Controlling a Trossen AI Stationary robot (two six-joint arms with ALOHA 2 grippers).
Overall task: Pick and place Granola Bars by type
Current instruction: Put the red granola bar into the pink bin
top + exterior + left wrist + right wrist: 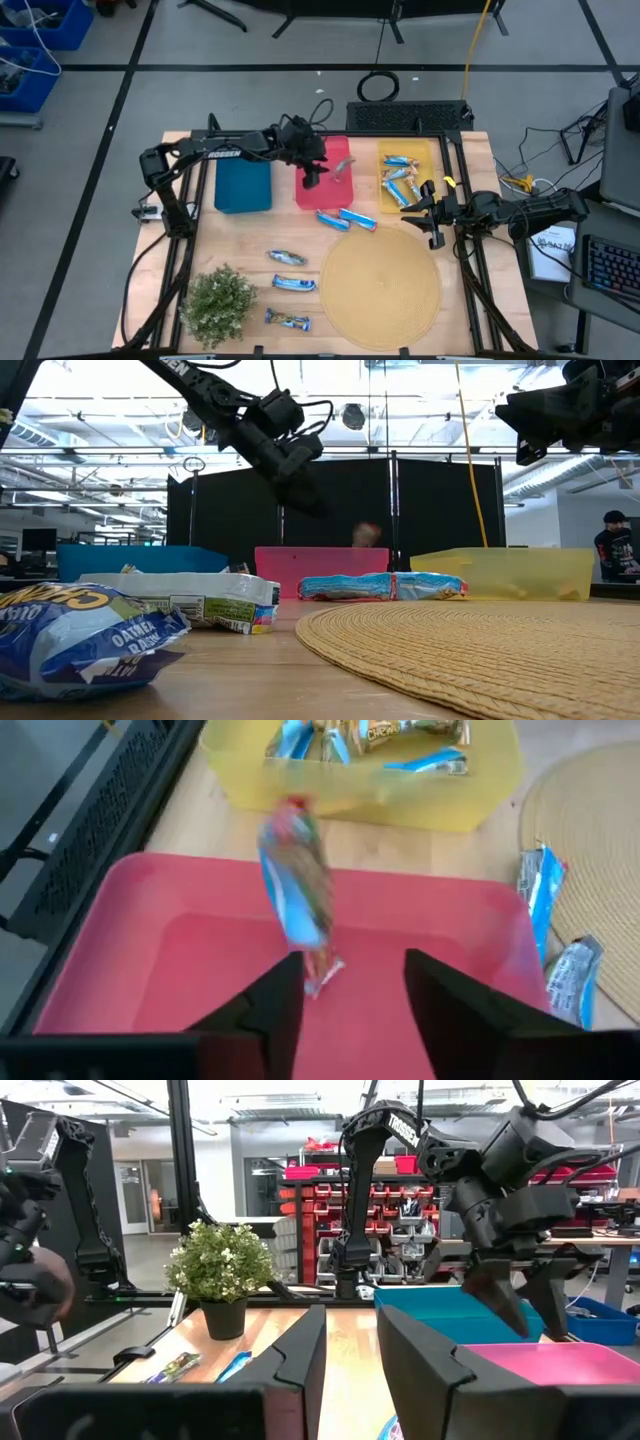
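The left gripper (345,1005) hangs over the pink bin (322,190) at the desk's back edge, fingers spread apart and holding nothing; a granola bar (298,885) shows blurred just beyond them, apparently dropping into that bin. The right gripper (428,213) waits beside the yellow bin (436,150) near the back right corner, its fingers parted and empty.

The bars look light, soft and crinkly, with slick foil wrappers; a pinch across the middle of the narrow width would likely hold best.

Several bars already lie in the yellow bin. Two bars (347,219) lie just in front of the pink bin, and three more (289,287) sit toward the front left, between the plant (218,303) and the round woven mat (381,283). The teal bin (243,186) stands left of the pink one. The plant crowds the front-left bars.
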